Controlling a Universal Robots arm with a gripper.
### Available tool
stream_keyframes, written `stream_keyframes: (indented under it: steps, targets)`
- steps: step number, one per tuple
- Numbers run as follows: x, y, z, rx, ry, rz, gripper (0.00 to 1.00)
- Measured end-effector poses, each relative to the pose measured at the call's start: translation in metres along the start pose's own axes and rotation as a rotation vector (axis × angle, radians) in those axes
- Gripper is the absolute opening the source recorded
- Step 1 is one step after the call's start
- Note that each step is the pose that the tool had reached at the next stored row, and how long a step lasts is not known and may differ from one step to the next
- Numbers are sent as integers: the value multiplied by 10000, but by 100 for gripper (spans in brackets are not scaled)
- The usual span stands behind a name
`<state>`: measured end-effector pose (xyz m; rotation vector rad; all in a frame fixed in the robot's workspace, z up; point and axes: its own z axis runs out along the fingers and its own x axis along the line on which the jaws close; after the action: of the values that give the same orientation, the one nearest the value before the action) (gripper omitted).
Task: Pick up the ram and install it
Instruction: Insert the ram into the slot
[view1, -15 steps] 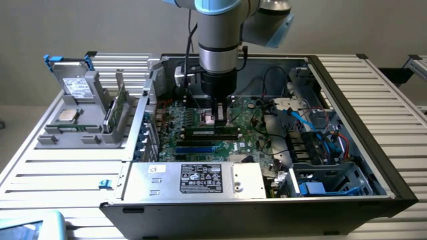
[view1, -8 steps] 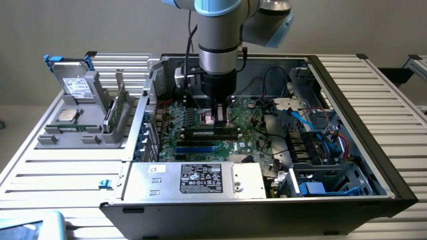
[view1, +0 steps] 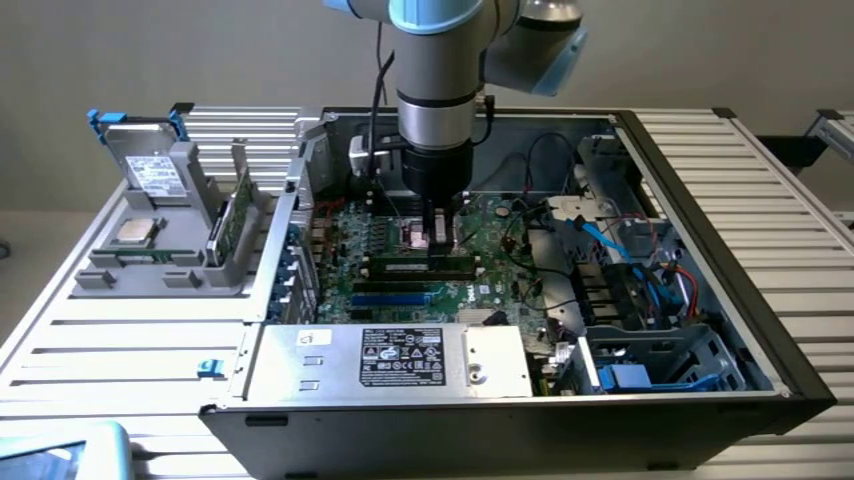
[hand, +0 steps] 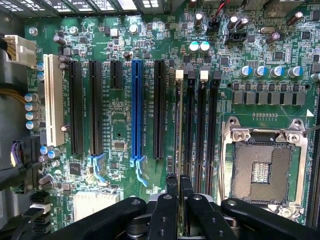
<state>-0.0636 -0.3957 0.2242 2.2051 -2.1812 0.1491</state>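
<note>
In the wrist view the ram (hand: 178, 130) shows edge-on as a thin strip running along the outermost of the black memory slots (hand: 200, 130), beside the white latches. My gripper (hand: 178, 179) is shut around its middle, one black finger on each side. I cannot tell whether the stick is seated in the slot. From the exterior view, the arm points straight down into the open computer case and the gripper (view1: 437, 240) is low over the motherboard (view1: 400, 290), at the memory slots.
An empty processor socket (hand: 260, 170) lies beside the memory slots, and a blue slot (hand: 136, 110) and black expansion slots on the other side. The power supply (view1: 387, 360) sits at the case front, cables and drive bays (view1: 641, 300) at the exterior view's right. A grey holder (view1: 160, 270) outside carries a green expansion card (view1: 234, 215) and a silver chip (view1: 134, 232).
</note>
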Motion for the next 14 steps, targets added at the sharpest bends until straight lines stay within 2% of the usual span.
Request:
stream_keyframes:
  steps: [4,6,7,9,11,14]
  targets:
    - [0,0,0,0,0,0,14]
    - [0,0,0,0,-1,0,16]
    - [0,0,-1,1,-2,0,22]
    - [1,-1,-16,1,-2,0,22]
    - [7,-3,-71,0,1,1,22]
    - [19,-32,-204,0,0,1,22]
